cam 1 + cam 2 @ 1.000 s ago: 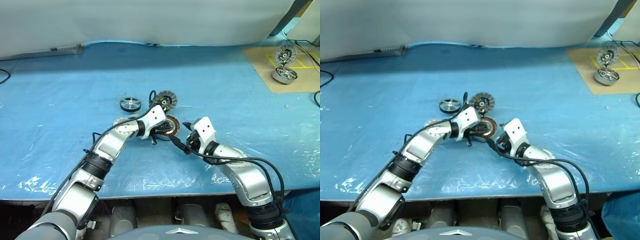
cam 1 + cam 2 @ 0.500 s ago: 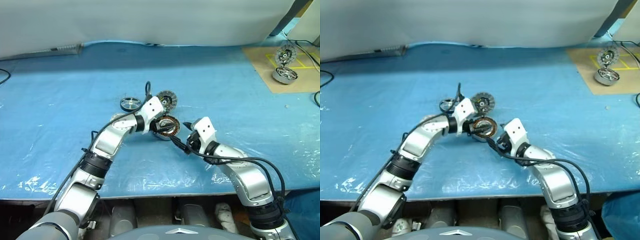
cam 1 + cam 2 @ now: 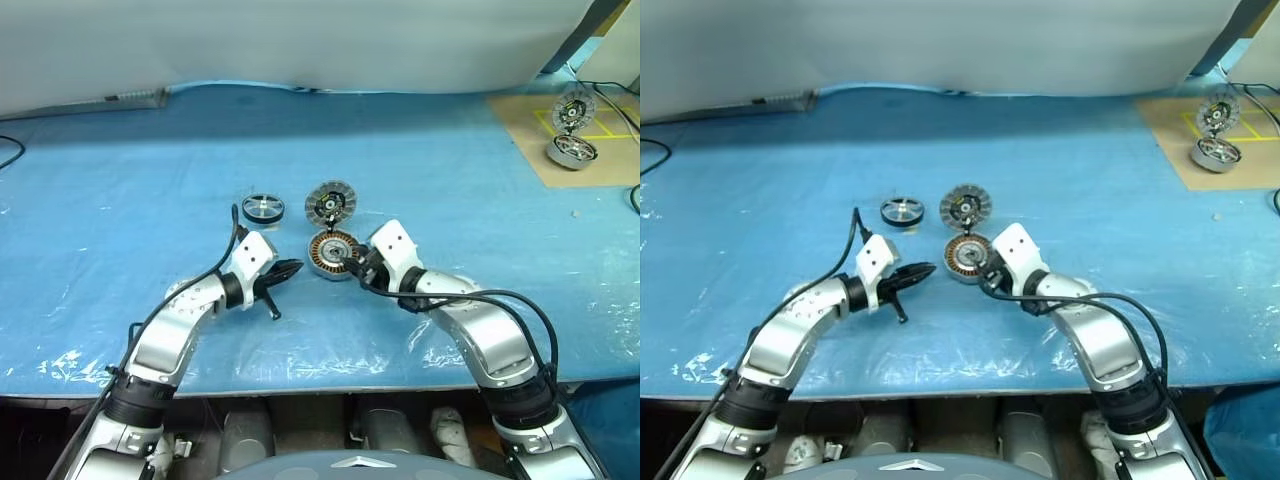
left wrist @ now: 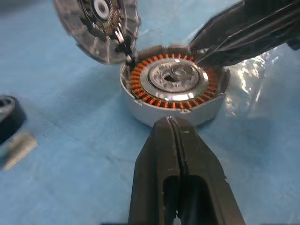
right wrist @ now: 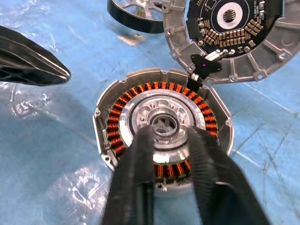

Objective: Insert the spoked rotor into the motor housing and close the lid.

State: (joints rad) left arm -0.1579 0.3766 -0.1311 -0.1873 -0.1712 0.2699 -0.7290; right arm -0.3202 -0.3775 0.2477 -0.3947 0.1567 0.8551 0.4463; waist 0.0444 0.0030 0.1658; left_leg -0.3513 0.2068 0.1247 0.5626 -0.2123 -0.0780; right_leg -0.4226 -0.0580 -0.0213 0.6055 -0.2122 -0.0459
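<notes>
The motor housing (image 3: 330, 252) lies flat on the blue sheet, its copper coils facing up. Its lid (image 3: 330, 202) stands open at the far edge, striped inner face (image 5: 229, 28) toward me. The spoked rotor (image 3: 262, 208) rests on the sheet to the left of the lid, apart from both. My left gripper (image 3: 287, 268) is shut and empty, a short way left of the housing and pointing at it (image 4: 174, 123). My right gripper (image 3: 350, 264) hovers over the housing's right rim. Its fingers (image 5: 145, 140) stand a narrow gap apart over the coils, holding nothing.
A similar motor unit (image 3: 570, 150) with its open lid sits on tan cardboard (image 3: 530, 140) at the far right. A black cable (image 3: 634, 195) lies by the right edge. The table's front edge (image 3: 320, 385) runs just below my arms.
My left gripper has drawn back from the housing toward the left and shut. My right gripper has reached in over the housing's rim and its fingers have narrowed.
</notes>
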